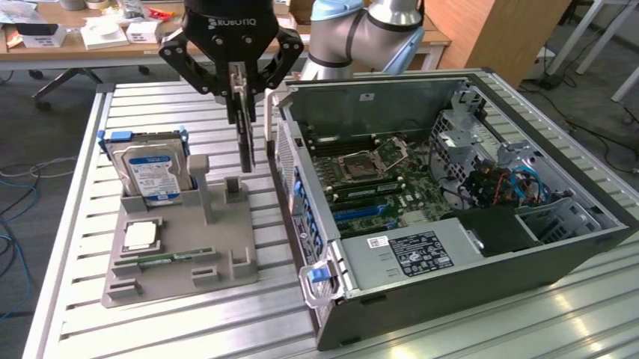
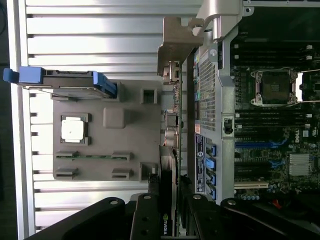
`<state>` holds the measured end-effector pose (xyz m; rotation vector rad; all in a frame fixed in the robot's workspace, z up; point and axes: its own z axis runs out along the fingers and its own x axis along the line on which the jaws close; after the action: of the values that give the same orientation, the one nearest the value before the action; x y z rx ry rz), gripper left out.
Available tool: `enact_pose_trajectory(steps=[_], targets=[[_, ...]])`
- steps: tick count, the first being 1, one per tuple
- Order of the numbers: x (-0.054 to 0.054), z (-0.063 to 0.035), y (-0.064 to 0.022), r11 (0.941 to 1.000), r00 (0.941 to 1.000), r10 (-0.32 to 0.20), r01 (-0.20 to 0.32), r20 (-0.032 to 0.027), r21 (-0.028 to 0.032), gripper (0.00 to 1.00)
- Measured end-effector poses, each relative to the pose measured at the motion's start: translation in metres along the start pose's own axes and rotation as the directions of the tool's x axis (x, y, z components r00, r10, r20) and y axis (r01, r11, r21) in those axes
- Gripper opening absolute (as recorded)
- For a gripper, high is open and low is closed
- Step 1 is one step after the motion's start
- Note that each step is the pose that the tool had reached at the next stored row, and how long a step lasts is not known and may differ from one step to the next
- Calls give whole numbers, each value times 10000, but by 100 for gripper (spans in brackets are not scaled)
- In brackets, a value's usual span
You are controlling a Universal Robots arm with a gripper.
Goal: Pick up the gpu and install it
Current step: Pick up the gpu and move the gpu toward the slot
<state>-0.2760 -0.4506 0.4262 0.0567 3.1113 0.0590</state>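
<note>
Black gpu point(image 1: 245, 131) hangs upright, pinched at top edge by gripper point(image 1: 236, 81), between grey holder tray point(image 1: 170, 258) and open computer case point(image 1: 559, 250). Edge grip likely keeps card's connector side free for motherboard point(image 1: 399, 187) slot.

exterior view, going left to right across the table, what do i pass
hard drive → gpu, held upright → open computer case

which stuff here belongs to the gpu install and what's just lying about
Job in hand: gpu, held upright in the gripper; open pc case.
Lying about: hard drive, cpu, memory stick, all on the grey tray.
</note>
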Motion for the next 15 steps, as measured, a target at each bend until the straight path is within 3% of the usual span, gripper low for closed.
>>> enact_pose_trajectory(steps=[15], targets=[[-519,17,34,10000,10000,-2,2,0,-1,26]])
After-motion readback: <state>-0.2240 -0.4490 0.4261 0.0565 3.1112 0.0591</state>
